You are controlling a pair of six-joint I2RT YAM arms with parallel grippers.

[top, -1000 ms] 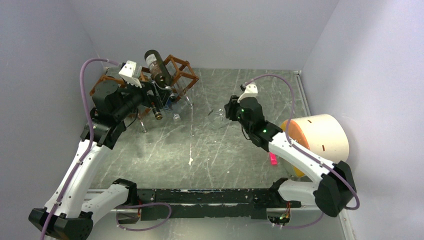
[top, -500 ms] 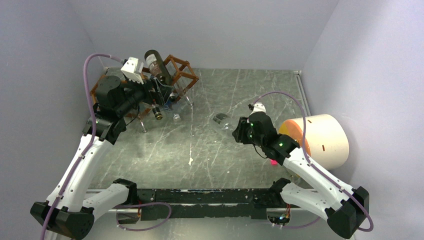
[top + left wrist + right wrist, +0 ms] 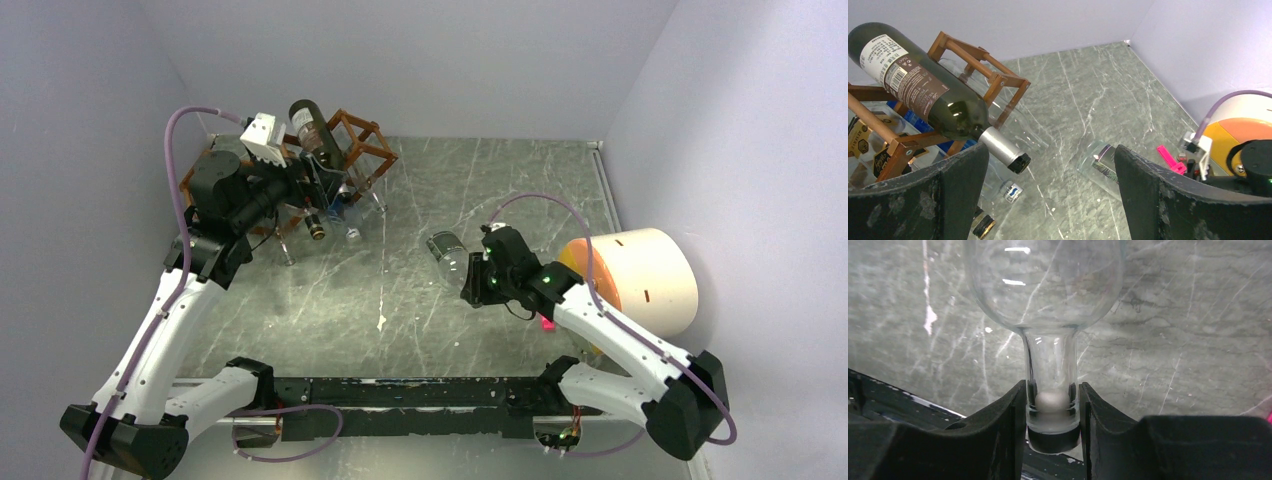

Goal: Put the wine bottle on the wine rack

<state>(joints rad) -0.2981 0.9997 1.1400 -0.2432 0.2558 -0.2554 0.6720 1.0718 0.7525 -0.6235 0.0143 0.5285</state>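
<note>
Near the middle of the overhead view, just right of centre, the right gripper (image 3: 1053,395) has its jaws pinched tight on the neck of a clear bottle (image 3: 446,256) — the wrist view shows both fingers pressed against the glass just above the dark cap, with the round body pointing away from the arm. The bottle looks tilted and raised off the table (image 3: 480,180), though I cannot tell for sure whether its far end is free of the stone.

At the upper left stands the wine rack (image 3: 358,140), well apart from the held bottle. A dark bottle (image 3: 314,135) with a label already lies across its top bars, neck sloping down toward the front, and other bottles (image 3: 350,232) lie low under it. The left gripper (image 3: 1050,150) hangs just in front of the rack, jaws spread wide with nothing between them.

The pick-up is not done yet: the right gripper is lowering the bottle back toward the table. What is left, by my reckoning, is letting go and gripping it again, then the main part — carrying the clear bottle across to the upper left, lining it up with a free cell, laying it in and letting go
</note>
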